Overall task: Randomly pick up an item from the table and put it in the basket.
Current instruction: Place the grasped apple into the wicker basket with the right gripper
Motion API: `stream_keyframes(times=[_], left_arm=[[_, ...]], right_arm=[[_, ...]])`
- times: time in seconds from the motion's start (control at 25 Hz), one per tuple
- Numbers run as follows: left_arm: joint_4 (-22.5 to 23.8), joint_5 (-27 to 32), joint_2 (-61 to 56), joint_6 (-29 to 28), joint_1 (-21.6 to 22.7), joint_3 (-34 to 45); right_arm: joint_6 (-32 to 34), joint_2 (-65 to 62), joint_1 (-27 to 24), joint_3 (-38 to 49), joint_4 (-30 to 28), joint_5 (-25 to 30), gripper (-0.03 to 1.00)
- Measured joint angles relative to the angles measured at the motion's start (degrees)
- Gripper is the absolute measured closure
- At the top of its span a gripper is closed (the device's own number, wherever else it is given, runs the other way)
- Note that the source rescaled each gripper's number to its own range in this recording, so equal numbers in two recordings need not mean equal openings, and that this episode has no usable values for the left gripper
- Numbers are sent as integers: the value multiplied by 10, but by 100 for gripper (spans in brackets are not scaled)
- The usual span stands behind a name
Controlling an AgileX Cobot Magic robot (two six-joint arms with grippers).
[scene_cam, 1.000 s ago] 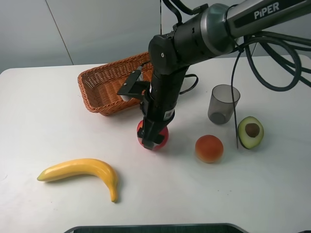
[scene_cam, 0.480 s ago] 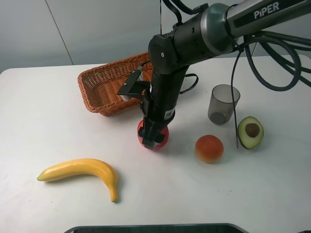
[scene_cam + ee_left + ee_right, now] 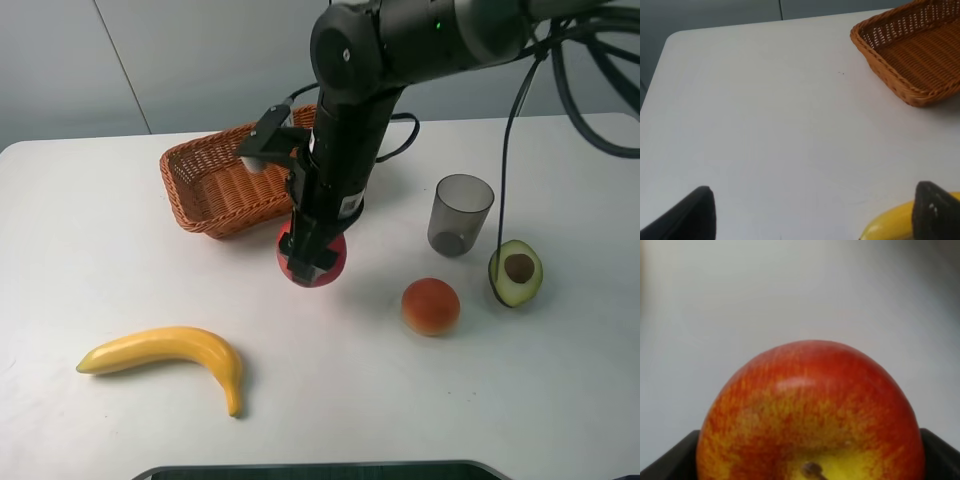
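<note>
Closed from both sides around a round red apple (image 3: 810, 410) with yellow patches: the dark fingers (image 3: 670, 460) of the right gripper (image 3: 312, 262), pointing straight down. Holds the fruit just in front of the wicker basket (image 3: 205, 160), outside it, near its front wall; lifted clear of the white table (image 3: 100, 250). Spread wide and gripping nothing: the left gripper (image 3: 812, 215), above bare tabletop with a yellow banana (image 3: 170, 355) just beside one fingertip. To the right of the apple, well apart from it: an orange-red round fruit (image 3: 431, 306), a grey translucent cup (image 3: 460, 213) standing upright, and a halved avocado (image 3: 516, 272), cut face up.
</note>
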Motion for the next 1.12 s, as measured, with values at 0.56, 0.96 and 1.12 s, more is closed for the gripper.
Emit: stream_keyframes(times=[0.56,0.96,1.12], left_arm=[[0,0,0,3,0,0],[0,0,0,2,0,0],[0,0,0,2,0,0]], right_arm=[[132,-2,-34,-142,-33,-123,95],[161,89,-47,-142,-65,-274,95],[172,119,-51,-142,-72,-303,95]])
